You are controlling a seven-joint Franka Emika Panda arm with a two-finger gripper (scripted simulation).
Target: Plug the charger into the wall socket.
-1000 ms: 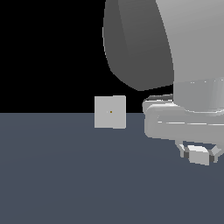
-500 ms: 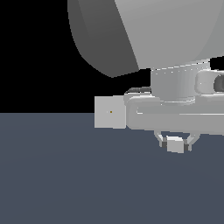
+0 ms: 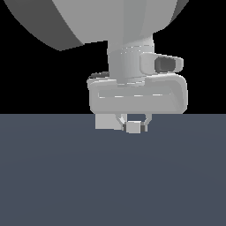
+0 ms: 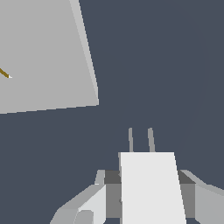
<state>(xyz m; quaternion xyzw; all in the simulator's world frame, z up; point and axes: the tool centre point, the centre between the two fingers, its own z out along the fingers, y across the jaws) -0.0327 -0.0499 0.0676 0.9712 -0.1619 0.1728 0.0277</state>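
Note:
The charger (image 3: 132, 128), a small white block, sits between the fingers of my gripper (image 3: 133, 124), which is shut on it. In the wrist view the charger (image 4: 151, 188) shows two thin prongs (image 4: 140, 140) sticking out of its far end. The wall socket (image 3: 105, 122) is a pale upright plate. In the exterior view my hand hides most of it, and only a lower corner shows, just to the exterior view's left of the charger. The wrist view shows the wall socket (image 4: 43, 57) as a large pale face with an orange mark (image 4: 4, 73), set off to one side of the prongs and apart from them.
A dark blue-grey floor (image 3: 110, 185) runs under everything, with black background above it. The arm's big grey body (image 3: 137, 95) fills the upper middle of the exterior view.
My gripper has carried the charger toward the exterior view's left and higher in the picture. It now covers most of the wall socket, which was in full view before.

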